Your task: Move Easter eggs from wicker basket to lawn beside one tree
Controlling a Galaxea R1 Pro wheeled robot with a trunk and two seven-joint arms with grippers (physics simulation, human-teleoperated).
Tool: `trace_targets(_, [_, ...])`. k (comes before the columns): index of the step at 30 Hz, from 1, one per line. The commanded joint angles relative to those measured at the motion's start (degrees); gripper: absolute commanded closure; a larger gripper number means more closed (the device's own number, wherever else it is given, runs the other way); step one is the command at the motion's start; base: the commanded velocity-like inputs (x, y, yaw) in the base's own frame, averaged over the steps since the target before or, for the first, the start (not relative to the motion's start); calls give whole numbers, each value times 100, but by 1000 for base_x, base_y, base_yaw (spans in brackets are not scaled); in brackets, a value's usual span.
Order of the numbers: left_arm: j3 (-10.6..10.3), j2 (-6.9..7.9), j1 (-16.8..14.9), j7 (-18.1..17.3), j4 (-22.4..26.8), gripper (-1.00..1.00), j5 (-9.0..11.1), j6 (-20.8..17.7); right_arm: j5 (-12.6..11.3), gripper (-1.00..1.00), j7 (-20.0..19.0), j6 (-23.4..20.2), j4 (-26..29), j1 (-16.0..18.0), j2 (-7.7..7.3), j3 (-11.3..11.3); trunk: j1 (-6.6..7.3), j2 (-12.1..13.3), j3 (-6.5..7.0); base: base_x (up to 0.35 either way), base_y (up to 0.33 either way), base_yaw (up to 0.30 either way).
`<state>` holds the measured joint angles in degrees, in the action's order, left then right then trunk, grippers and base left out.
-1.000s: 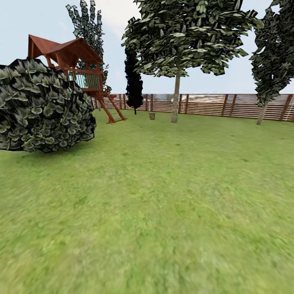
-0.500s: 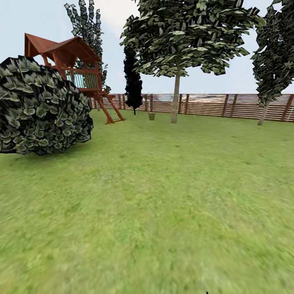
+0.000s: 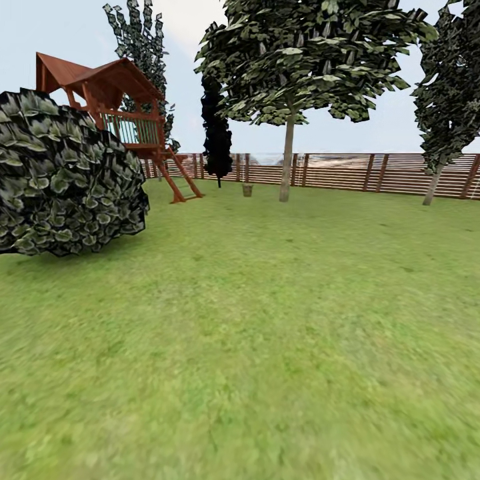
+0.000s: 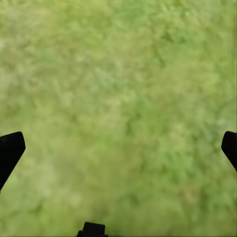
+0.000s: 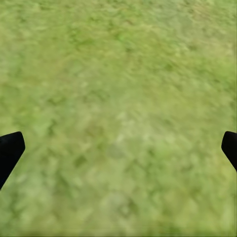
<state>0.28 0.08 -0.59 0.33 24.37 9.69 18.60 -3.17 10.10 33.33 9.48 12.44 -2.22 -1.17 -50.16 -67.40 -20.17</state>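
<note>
Still on approach across the lawn point(image 3: 267, 333), both grippers spread wide and empty over grass: left gripper point(image 4: 118, 148), right gripper point(image 5: 118, 148). Spotted far off: wicker basket point(image 3: 248, 190) just beside the pale-trunked tree point(image 3: 287, 160). Next, probably, closing that distance.

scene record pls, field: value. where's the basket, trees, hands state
basket: wicker basket, far off on the lawn, short of the fence, left of the tree
tree: pale-trunked tree just right of the basket
other landmarks: play tower at left, big bush near left, dark cypress by the fence
eggs: too far to make out
left hand: left hand open, empty, over grass
right hand: right hand open, empty, over grass
stage: on the way; nothing picked yet
</note>
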Motion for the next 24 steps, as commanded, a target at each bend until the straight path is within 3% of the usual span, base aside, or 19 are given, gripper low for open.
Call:
trace_targets(1, [-9, 1, -3, 3, -6, -100, 33, 36, -33, -100, -18, 30, -15, 4, -5, -10, -1, -4, -6, 23, 0, 0])
trace_targets(5, [-6, -9, -5, 26, 4, -100, 33, 80, -34, -100, -17, 42, -30, 4, -14, -11, -1, -4, -6, 51, 0, 0])
trace_targets(12, [-10, -15, -3, 40, -9, -100, 33, 82, -32, -100, -17, 50, -38, 4, -16, -6, -1, -4, -6, 285, 0, 1])
trace_targets(24, [-17, -32, -4, 54, -31, -100, 33, 74, -11, -100, -17, 51, -50, 4, -67, 4, -1, -4, -31, 328, 0, 163])
